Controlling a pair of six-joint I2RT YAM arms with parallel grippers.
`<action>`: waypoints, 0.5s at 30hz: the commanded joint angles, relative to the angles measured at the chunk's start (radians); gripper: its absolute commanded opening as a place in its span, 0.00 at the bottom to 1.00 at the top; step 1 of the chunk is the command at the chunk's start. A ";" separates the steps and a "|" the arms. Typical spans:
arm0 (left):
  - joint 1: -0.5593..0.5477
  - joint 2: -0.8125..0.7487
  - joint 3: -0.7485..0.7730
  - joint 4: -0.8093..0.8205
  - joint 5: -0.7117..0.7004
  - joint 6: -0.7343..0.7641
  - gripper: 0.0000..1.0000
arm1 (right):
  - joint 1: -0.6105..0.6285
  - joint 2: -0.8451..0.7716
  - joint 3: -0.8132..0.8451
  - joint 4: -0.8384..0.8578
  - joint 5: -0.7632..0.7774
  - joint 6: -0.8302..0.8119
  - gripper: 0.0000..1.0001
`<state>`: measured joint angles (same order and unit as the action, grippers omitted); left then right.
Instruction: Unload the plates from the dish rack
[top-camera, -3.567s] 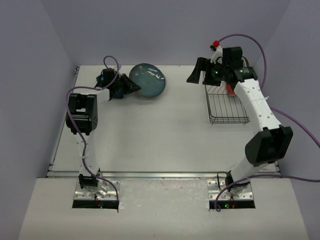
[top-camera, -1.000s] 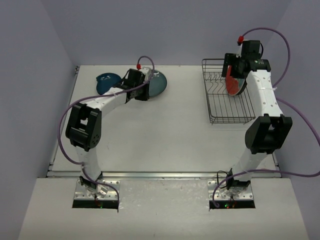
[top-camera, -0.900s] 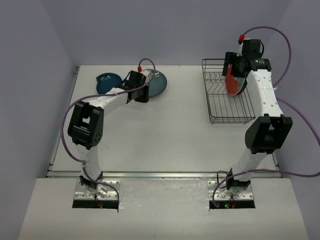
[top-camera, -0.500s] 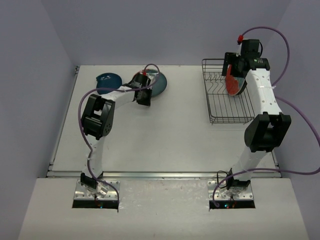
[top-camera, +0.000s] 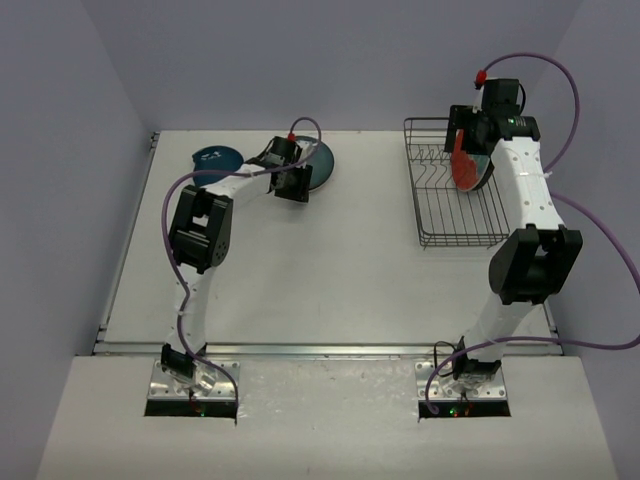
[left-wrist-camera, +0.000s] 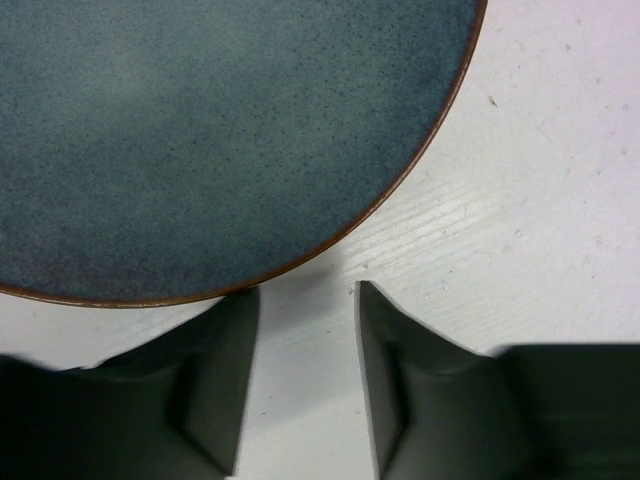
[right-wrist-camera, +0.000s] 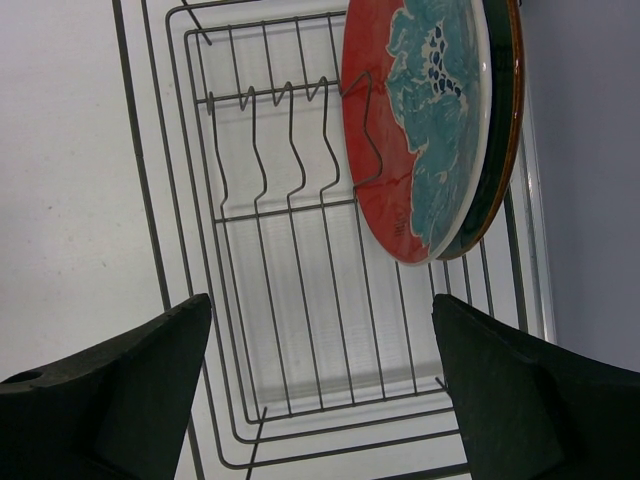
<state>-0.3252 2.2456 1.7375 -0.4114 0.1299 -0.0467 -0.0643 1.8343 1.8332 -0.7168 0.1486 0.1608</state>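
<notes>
Top external view: two plates are already out, lying flat near the table's (top-camera: 330, 280) far edge. The dark blue plate (top-camera: 212, 160) is by the far-left corner; the teal plate (top-camera: 322, 165) is left of centre. The dish rack (top-camera: 458, 243) sits in the far-right corner, along the right edge.

Left wrist cam: left gripper (left-wrist-camera: 305, 300) is just off the teal plate's brown rim w/ jaws partly apart. Only bare table shows btw the fingers (left-wrist-camera: 215, 380), so it holds nothing. Looks like a release, w/ the plate flat and resting on its own. Room to back off toward the near edge is free.

Right wrist cam: right gripper (right-wrist-camera: 320, 300) hangs over the rack w/ jaws spread wide and nothing gripped. The red-orange plate (right-wrist-camera: 420, 130) w/ the teal pattern stands on edge, leaning on the wire dividers (right-wrist-camera: 290, 150). A dark plate (right-wrist-camera: 510, 100) is tucked right behind it, touching or nearly so. Standing on edge puts the rims up, prob. why the jaws are set wide, to straddle a rim from above.

Edges: the rack's right side is close to the table's right edge and the wall, so it's tight there. Open room is to the left, over the table's middle. Rest of the rack is bare wire, so I'd judge two plates left to unload.
</notes>
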 joint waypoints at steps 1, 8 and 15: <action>0.008 -0.076 0.001 0.030 0.051 0.033 0.50 | -0.009 -0.023 0.033 0.026 0.013 -0.007 0.91; -0.020 -0.350 -0.166 0.078 0.104 -0.006 0.68 | -0.019 0.023 0.085 0.026 0.084 -0.020 0.88; -0.026 -0.525 -0.240 0.078 0.088 -0.063 0.70 | -0.052 0.092 0.137 0.026 0.081 -0.022 0.83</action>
<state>-0.3417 1.8332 1.5256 -0.3823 0.2146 -0.0738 -0.0933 1.8931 1.9138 -0.7143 0.2058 0.1496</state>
